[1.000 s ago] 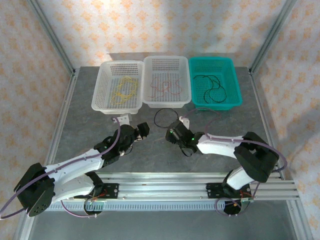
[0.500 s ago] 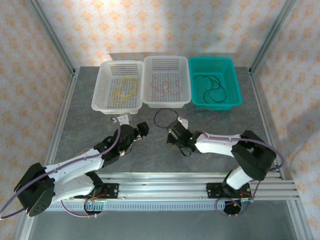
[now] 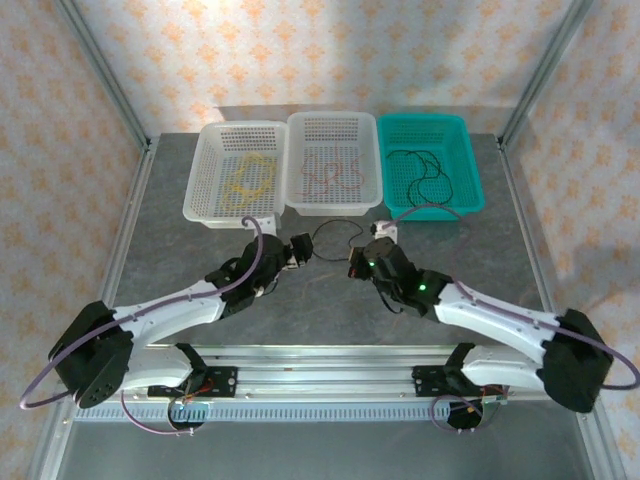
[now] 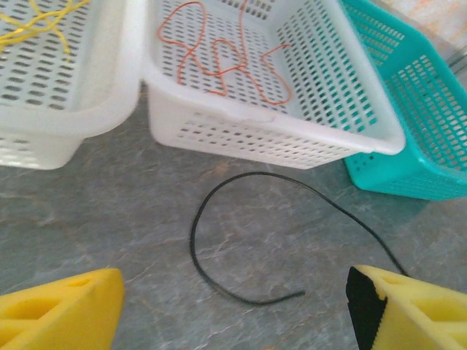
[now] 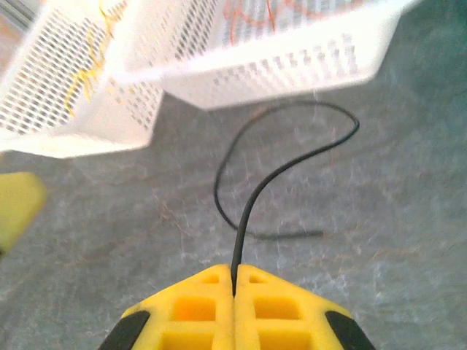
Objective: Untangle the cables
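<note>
One black cable [image 3: 330, 224] lies loose on the grey table, in front of the baskets and between my two grippers. My right gripper [image 5: 234, 281] is shut on one end of it, and the cable [image 5: 292, 164] curves up from the jaws, then loops back over the table. In the top view this gripper [image 3: 362, 262] sits just right of the loop. My left gripper [image 3: 300, 248] hovers open to the left, its yellow fingers [image 4: 66, 313] wide apart, with the cable's free end [image 4: 219, 288] lying ahead of them on the table.
Three baskets stand in a row at the back. The left white basket [image 3: 205, 190] holds a yellow cable [image 3: 248, 178]. The middle white one [image 3: 333, 200] holds a reddish-pink cable [image 4: 219, 62]. The teal basket [image 3: 470, 175] holds black cables [image 3: 425, 170]. Metal frame posts flank the table.
My right gripper has shut on the black cable and moved up toward the baskets. The left gripper has also moved forward to the cable's left side, still open.
</note>
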You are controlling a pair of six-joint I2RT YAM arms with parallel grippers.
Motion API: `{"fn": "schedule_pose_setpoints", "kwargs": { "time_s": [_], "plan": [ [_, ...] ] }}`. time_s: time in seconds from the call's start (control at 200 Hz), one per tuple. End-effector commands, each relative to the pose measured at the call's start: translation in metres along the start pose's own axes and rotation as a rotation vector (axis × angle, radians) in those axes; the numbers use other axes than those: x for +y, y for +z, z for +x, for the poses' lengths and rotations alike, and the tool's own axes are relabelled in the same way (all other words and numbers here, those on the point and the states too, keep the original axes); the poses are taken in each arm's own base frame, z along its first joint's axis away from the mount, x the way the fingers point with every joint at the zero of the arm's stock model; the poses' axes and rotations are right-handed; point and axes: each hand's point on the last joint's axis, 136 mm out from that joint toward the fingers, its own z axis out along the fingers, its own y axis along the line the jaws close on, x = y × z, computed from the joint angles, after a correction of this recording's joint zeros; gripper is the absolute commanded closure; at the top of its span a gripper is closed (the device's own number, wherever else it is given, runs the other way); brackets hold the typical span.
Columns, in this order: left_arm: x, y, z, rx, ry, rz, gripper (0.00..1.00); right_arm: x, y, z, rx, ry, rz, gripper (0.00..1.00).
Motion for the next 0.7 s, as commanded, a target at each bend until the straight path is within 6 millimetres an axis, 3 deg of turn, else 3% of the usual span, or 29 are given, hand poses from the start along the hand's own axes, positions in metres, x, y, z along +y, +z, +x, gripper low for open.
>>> {"fn": "schedule_pose_setpoints", "kwargs": {
  "time_s": [0.0,0.2,0.355,0.696],
  "plan": [
    [-0.027,0.0,-0.017,-0.038,0.008,0.09,0.19,-0.008,-0.023,-0.024,-0.089,-0.097,0.046,1.0],
    [-0.043,-0.001,-0.021,-0.046,0.005,0.135,0.19,0.006,-0.064,-0.07,-0.205,-0.109,0.011,1.0],
    [-0.067,-0.004,-0.028,-0.061,0.026,0.177,0.19,0.017,-0.091,-0.101,-0.284,-0.106,-0.012,1.0],
    [-0.117,-0.007,-0.053,-0.092,0.083,0.275,0.17,0.014,-0.142,-0.167,-0.478,-0.137,0.118,1.0]
  ]
}}
